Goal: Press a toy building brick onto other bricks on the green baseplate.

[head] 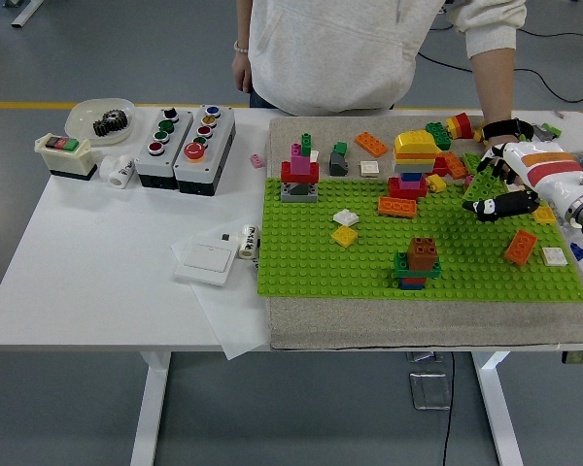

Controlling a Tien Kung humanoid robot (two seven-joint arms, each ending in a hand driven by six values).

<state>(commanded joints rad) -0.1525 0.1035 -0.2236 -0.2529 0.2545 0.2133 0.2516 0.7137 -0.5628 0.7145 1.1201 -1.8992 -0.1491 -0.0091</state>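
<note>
The green baseplate (311, 262) lies on a beige mat. On it stand a brown-topped stack (415, 262), a red, pink and grey stack (299, 177), a yellow and orange stack (416, 155), a flat orange brick (396, 206) and small yellow and white tiles (345, 228). My right hand (494, 197) hovers over the plate's far right corner. Its black fingers (500, 206) are curled on a green brick (482, 184). An orange brick (520, 246) and a white brick (554, 255) lie below it. My left arm is not in view.
A person stands at the far side, with a wrist wearing a black watch (505, 128) just behind my hand. Loose bricks (370, 144) lie on the mat's far edge. Button boxes (185, 136), a wall switch (206, 260) and a gear dish (102, 118) sit to the left.
</note>
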